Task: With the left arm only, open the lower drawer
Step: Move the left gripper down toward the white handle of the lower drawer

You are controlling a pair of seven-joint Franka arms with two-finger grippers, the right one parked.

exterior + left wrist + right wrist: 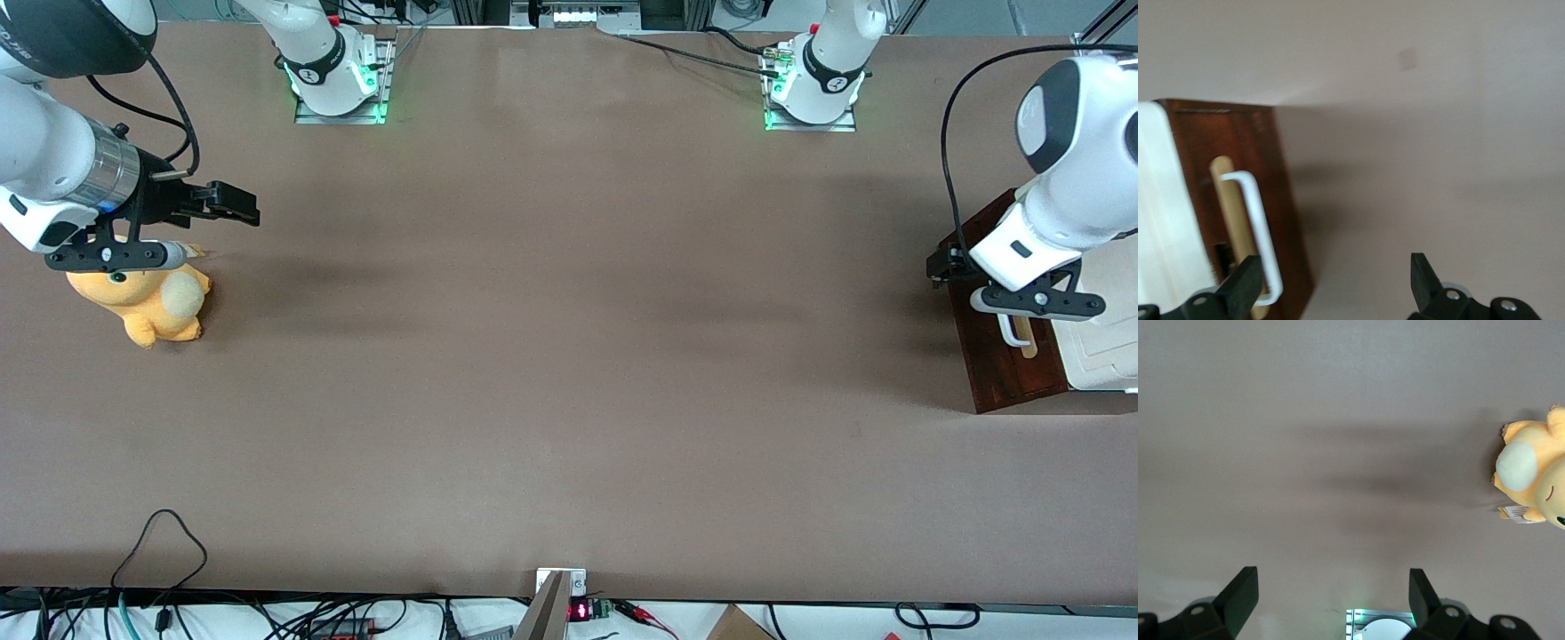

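**Pincer above drawer front, fingers spread**

We find the lower drawer (1000,338) at the working arm's end of the table (569,356), its dark red-brown front facing the parked arm's end. The white bar handle (1258,233) and its pale wood strip (1231,220) run lengthwise nearer-to-farther from the front camera. The left arm (1067,178) holds its pincer (1335,287) above the front, released, one finger (1245,283) beside the handle, clasping nothing. A yellow plush toy (147,302) lies toward the parked arm's end.
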